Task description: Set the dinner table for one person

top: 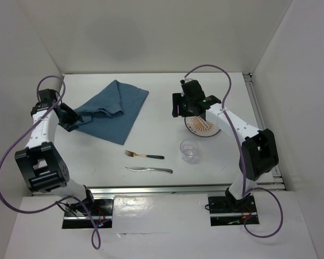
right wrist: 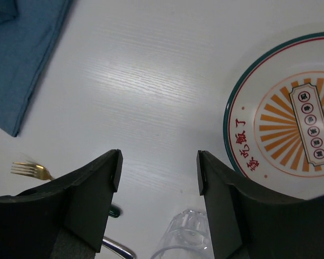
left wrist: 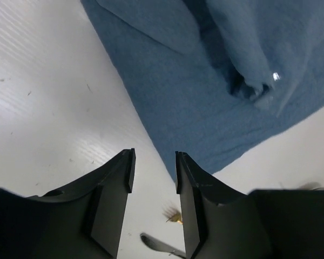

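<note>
The white dinner table (top: 162, 86) carries a rumpled blue cloth placemat (top: 112, 109) at the back left. A plate with an orange sunburst (top: 201, 128) lies right of centre, partly under my right arm. A clear glass (top: 189, 150) stands in front of the plate. A gold fork with a dark handle (top: 143, 155) and a silver knife (top: 149, 169) lie near the front. My left gripper (top: 70, 120) is open and empty at the cloth's left edge (left wrist: 205, 81). My right gripper (top: 179, 106) is open and empty above bare table, just left of the plate (right wrist: 291, 113).
A metal rail (top: 178, 189) runs along the near edge, and white walls enclose the other sides. The right wrist view shows the glass (right wrist: 186, 234), the fork tines (right wrist: 29, 170) and the cloth's corner (right wrist: 21, 59). The left wrist view shows the fork tines (left wrist: 174, 217) and the knife tip (left wrist: 156, 245).
</note>
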Controlling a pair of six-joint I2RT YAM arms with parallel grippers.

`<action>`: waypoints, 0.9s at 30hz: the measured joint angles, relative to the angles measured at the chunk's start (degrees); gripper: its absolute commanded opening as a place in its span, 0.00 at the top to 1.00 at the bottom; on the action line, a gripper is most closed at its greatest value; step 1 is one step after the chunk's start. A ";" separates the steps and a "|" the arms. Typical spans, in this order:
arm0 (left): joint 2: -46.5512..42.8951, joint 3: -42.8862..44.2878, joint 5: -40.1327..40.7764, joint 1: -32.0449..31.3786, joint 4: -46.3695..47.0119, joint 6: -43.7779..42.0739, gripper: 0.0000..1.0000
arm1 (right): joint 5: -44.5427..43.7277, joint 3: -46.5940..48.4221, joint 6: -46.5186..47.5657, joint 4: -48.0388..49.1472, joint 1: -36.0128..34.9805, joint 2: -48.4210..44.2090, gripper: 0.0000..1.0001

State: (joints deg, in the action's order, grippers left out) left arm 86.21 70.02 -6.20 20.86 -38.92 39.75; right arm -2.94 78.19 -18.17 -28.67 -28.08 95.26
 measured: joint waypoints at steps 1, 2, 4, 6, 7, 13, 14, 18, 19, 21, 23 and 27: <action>1.92 0.00 -1.09 1.05 0.96 0.59 0.46 | 0.72 0.00 0.04 0.50 -0.02 -0.17 0.28; 4.07 0.00 -2.21 2.23 1.99 1.03 0.46 | 1.20 0.00 0.11 0.90 -0.02 -0.31 0.26; 8.17 0.02 -4.28 3.63 3.85 1.97 0.46 | 1.97 -0.15 0.24 1.68 -0.02 -0.42 0.20; 11.89 0.07 -6.23 4.00 5.35 2.86 0.46 | 2.45 -0.68 0.66 2.12 -0.02 -0.46 0.20; 13.46 0.09 -7.06 3.98 5.97 3.41 0.45 | 2.64 -0.96 0.74 2.10 -0.02 -0.46 0.20; 16.92 0.17 -10.27 3.85 10.60 7.91 0.45 | 3.21 -1.75 1.36 2.05 -0.02 -0.44 0.20; 16.92 0.33 -10.58 3.85 11.39 8.70 0.45 | 3.21 -1.75 1.36 2.05 -0.02 -0.44 0.20; 19.12 3.54 -10.88 3.85 13.22 10.71 0.45 | 3.17 -1.75 1.49 1.90 -0.02 -0.44 0.18; 20.26 4.57 -10.95 3.85 14.08 11.32 0.45 | 3.15 -1.73 1.53 1.88 -0.02 -0.44 0.18; 22.34 5.70 -11.10 3.85 15.26 11.80 0.45 | 3.13 -1.73 1.53 1.75 -0.02 -0.44 0.18; 24.00 5.95 -11.21 3.85 15.87 12.22 0.45 | 2.73 -1.70 1.53 1.57 -0.17 -0.44 0.18; 26.23 6.08 -11.58 3.85 15.85 13.03 0.43 | 2.23 -1.70 1.51 1.09 -0.57 -0.44 0.18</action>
State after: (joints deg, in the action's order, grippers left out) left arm 112.44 76.09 -17.78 24.71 -23.07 52.77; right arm -0.71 76.49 -16.67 -27.57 -28.64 94.83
